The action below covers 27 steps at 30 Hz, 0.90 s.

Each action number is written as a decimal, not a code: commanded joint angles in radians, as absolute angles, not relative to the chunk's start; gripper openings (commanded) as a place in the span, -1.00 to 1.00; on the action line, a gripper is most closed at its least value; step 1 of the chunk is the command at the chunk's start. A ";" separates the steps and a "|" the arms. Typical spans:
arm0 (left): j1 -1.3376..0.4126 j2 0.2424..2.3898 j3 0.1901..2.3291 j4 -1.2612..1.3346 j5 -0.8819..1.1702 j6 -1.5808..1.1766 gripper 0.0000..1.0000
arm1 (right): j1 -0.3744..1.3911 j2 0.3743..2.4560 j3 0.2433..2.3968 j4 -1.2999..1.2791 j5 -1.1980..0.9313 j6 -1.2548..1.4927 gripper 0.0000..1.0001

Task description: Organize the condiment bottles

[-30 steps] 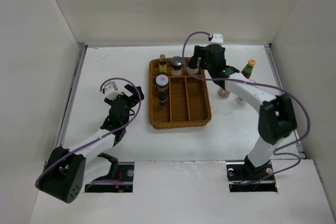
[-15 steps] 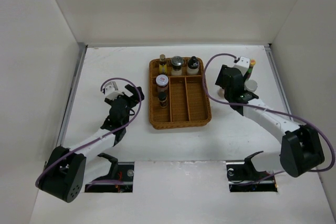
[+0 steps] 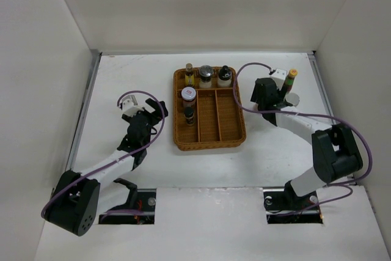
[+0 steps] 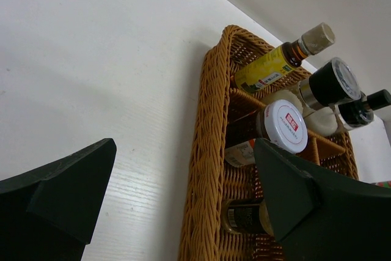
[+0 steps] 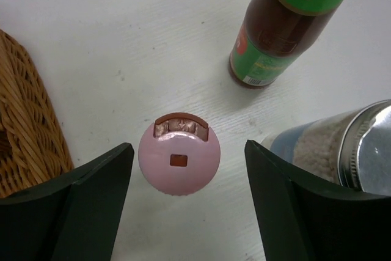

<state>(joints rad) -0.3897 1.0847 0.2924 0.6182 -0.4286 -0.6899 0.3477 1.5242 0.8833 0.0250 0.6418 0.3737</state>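
Right now the pink-lidded jar is standing on the counter just right of the wicker tray, near a sauce bottle. The right pincer is hovering around it, jaws apart, gripping nothing. The pickup step seems underway: next, probably lowering, closing and carrying into the tray. The left pincer is sitting open left of the tray.

Sauce bottle top and shaker right side off-frame

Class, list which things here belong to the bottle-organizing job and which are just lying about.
Job: pink-lidded jar, green-label sauce bottle, metal-lidded shaker, yellow-label bottle, silver-lidded jar, black-capped bottle, white-lidded jar, small dark bottle, wicker tray.

Just about: purple cable, table.
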 commanded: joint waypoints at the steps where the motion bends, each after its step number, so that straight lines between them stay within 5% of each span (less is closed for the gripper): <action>1: -0.398 1.075 0.311 0.663 -0.419 -0.701 1.00 | 0.335 1.534 0.946 0.063 0.608 0.396 0.55; 7: -0.398 1.086 0.314 0.669 -0.408 -0.699 1.00 | 0.303 1.565 0.973 0.110 0.603 0.388 0.14; 27: -0.392 1.069 0.305 0.681 -0.397 -0.699 0.98 | 0.419 1.298 1.014 0.069 0.597 0.321 -0.05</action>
<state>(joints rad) -0.3935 1.0851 0.2924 0.6197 -0.4065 -0.6903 0.3691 1.3529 0.9604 0.0517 0.5793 0.3454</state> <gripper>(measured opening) 0.992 0.562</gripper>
